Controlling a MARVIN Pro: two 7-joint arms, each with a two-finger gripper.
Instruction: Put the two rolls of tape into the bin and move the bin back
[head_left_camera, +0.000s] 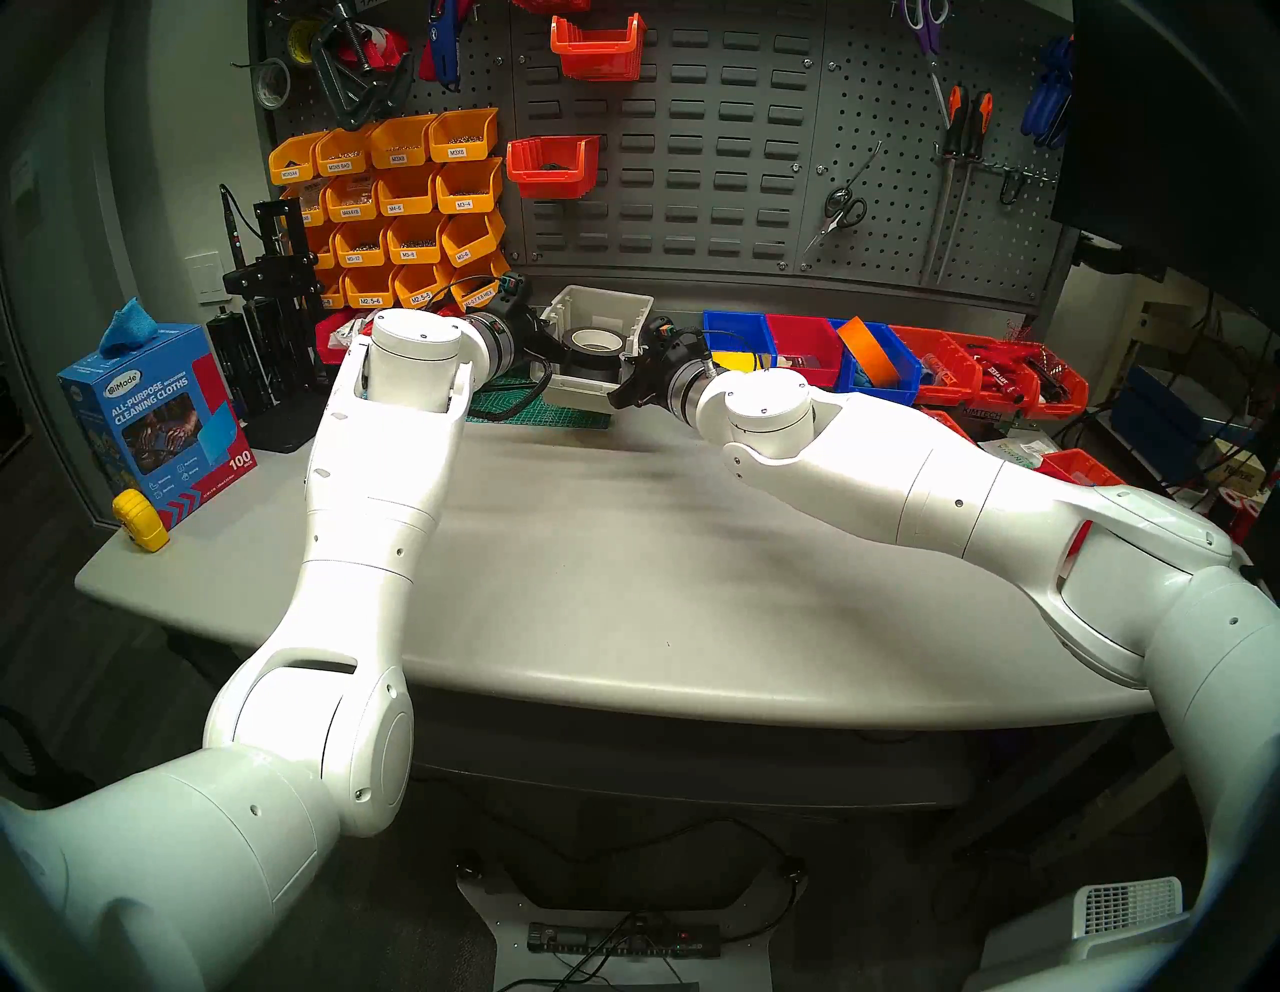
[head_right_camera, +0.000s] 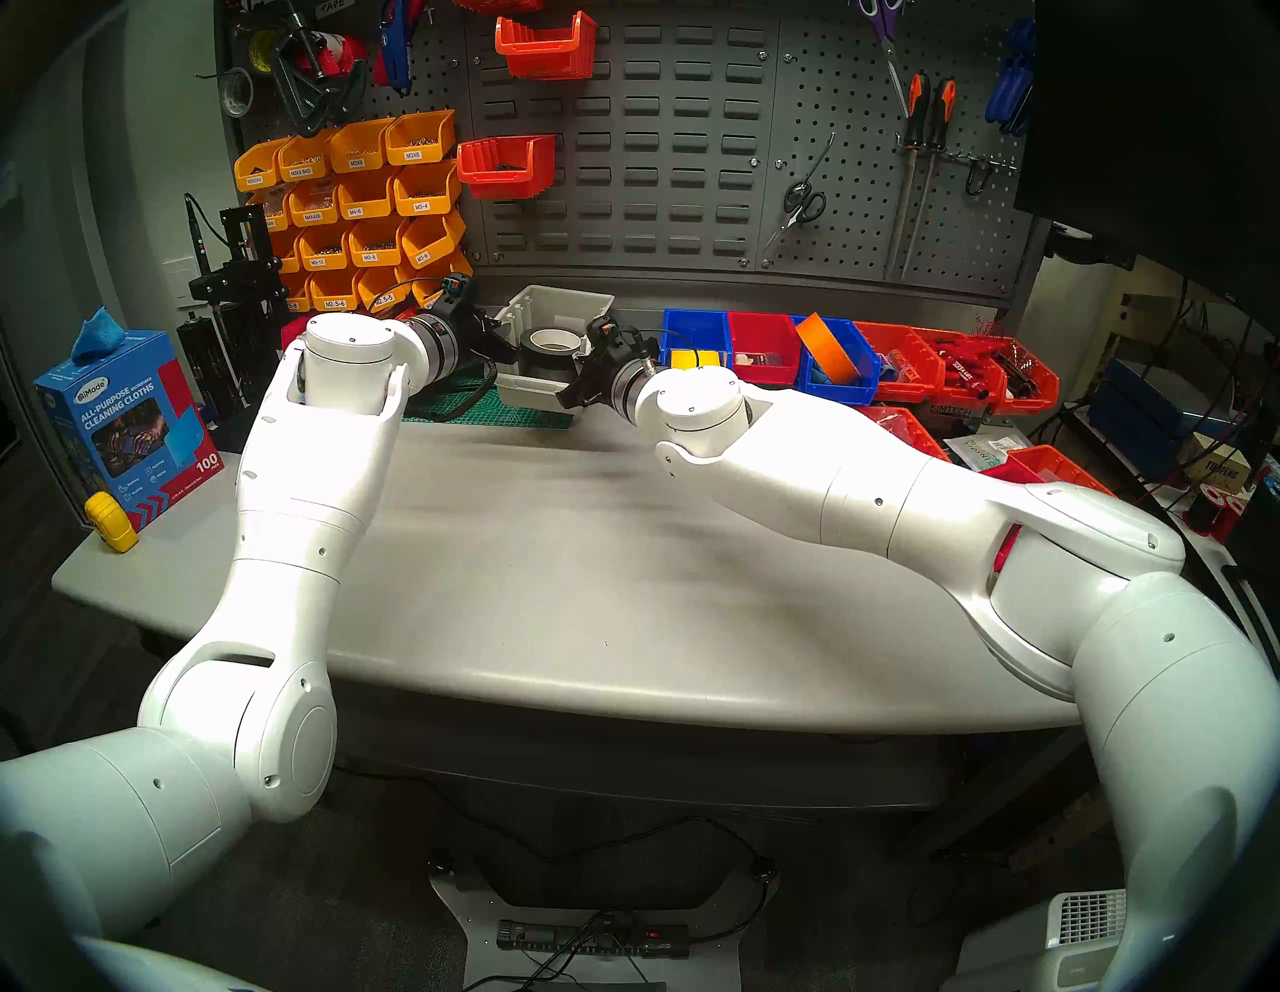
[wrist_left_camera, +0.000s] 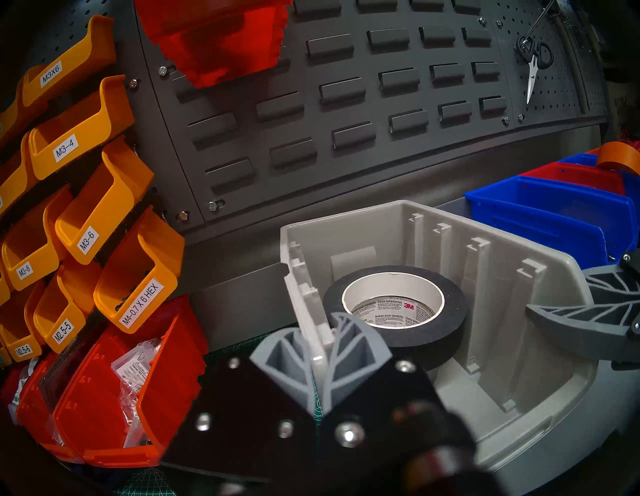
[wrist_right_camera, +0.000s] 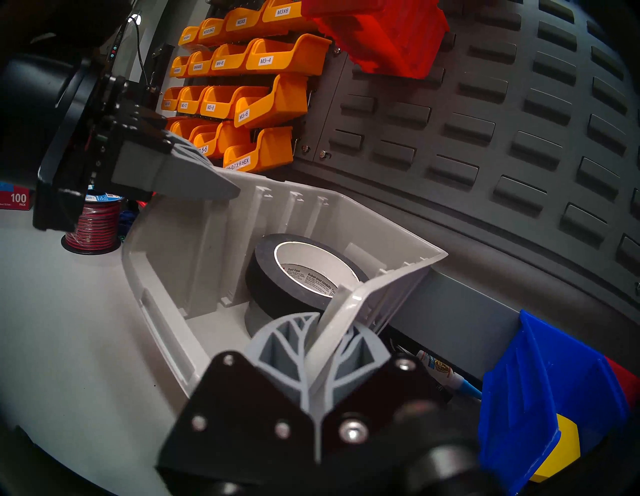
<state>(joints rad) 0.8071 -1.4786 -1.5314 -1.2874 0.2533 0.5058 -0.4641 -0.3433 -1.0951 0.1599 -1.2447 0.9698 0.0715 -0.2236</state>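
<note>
The beige-grey bin (head_left_camera: 602, 305) is held tilted above the back of the table, close to the wall panel. The black roll with a white core (wrist_left_camera: 433, 332) lies inside it, also seen in the right wrist view (wrist_right_camera: 266, 280). It rests on a silver-grey roll (wrist_right_camera: 254, 320), mostly hidden beneath. My left gripper (head_left_camera: 547, 346) is shut on the bin's left wall (wrist_left_camera: 308, 263), one finger on each side. My right gripper (head_left_camera: 634, 364) is shut on the bin's right wall (wrist_right_camera: 398, 277) the same way. Each gripper shows in its own wrist view, left (wrist_left_camera: 317, 329) and right (wrist_right_camera: 329, 322).
A row of blue (head_left_camera: 738, 332) and red bins (head_left_camera: 803, 343) stands right of the bin, one holding an orange roll (head_left_camera: 866, 346). Yellow bins (head_left_camera: 395, 208) hang at the left, above a red bin (wrist_left_camera: 114, 398). A red wire spool (wrist_right_camera: 93, 225) and a green mat (head_left_camera: 540, 412) lie nearby.
</note>
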